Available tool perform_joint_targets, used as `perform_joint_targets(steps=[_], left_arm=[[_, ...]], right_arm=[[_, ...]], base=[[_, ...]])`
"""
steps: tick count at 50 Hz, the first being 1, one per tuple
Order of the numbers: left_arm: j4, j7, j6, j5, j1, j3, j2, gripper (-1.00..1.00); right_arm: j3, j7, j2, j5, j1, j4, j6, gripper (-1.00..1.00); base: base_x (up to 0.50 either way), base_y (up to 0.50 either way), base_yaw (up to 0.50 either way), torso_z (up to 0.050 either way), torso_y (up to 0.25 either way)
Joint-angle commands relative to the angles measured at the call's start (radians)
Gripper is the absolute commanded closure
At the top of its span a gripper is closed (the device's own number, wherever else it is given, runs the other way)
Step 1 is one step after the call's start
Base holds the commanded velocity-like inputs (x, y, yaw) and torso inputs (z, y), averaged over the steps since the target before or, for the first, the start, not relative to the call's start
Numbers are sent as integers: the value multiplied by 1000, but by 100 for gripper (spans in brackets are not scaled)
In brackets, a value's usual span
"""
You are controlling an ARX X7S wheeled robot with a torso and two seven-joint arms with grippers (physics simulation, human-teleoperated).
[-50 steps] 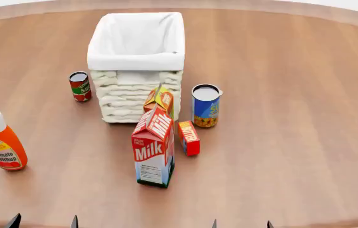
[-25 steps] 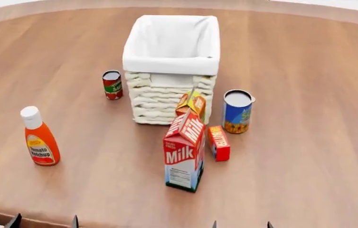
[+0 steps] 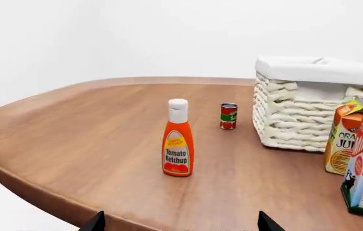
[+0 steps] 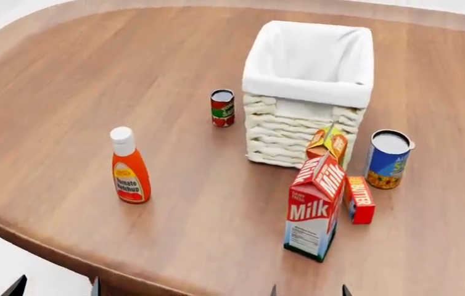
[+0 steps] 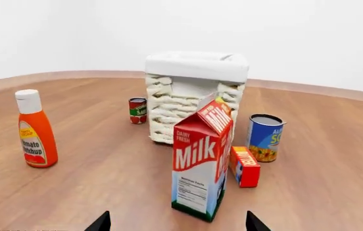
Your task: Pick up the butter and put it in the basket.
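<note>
- The ketchup bottle stands upright at about 9 o'clock on the wooden surface, well apart from everything else.
- A small red can sits near the basket's left wall, not touching it.
- The basket stands at about 12 o'clock, open-topped, and nothing shows inside its white liner.
- The juice carton sits against the basket's near wall, and the milk carton stands upright just in front of it.
- The butter lies on the surface just right of the milk carton, at about 4 o'clock from the basket, with the blue can close behind it.
- The left tool shows only 2 dark tips set wide apart with nothing between them, so it is spread and empty, at the surface's near edge.
- The right tool looks the same: tips apart, nothing pinched, facing the milk carton with the butter beside it.
- My judgement: the step in hand is the approach, with no reach toward the butter begun.
- The next move likely calls for the right tool to pass right of the milk carton, come down over the butter's slim sides without knocking the carton or the blue can, then lift it above the basket's rim.
</note>
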Motion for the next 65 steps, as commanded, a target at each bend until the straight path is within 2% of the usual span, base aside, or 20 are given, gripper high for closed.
perform_joint_targets(steps=[1,3,12,27,37,55,65], left_arm=[[-5,-17,2,-7,-2,20,-13,-100],[-6,-20,3,-4,-2,25,-16,-100],[9,-29,-5,-13,-4,32,-30,-100],[63,-32,-39,-40,-2,36,-56,-100],[94,-46,-68,-77,-13,20,-61,-100],[93,-53,-59,-87,-13,34,-73,-100],[97,-60,-60,-92,-13,40,-79,-100]], right_arm=[[-19,14,15,10,2,-2,2,-100],[-15,33,14,1,-6,-6,-43,-100],[-49,69,50,-72,-48,-178,-12,-100],[-56,62,66,-32,-54,-176,-54,-100],[-43,68,55,20,-29,-104,7,-100],[-41,93,62,45,-36,-130,11,-100],[-47,109,69,40,-36,-132,7,-100]], base=[[0,0,500,0,0],[0,0,500,0,0],[0,0,56,0,0],[113,-408,0,0,0],[134,-482,0,0,0],[1,-3,0,0,0],[134,-482,0,0,0]])
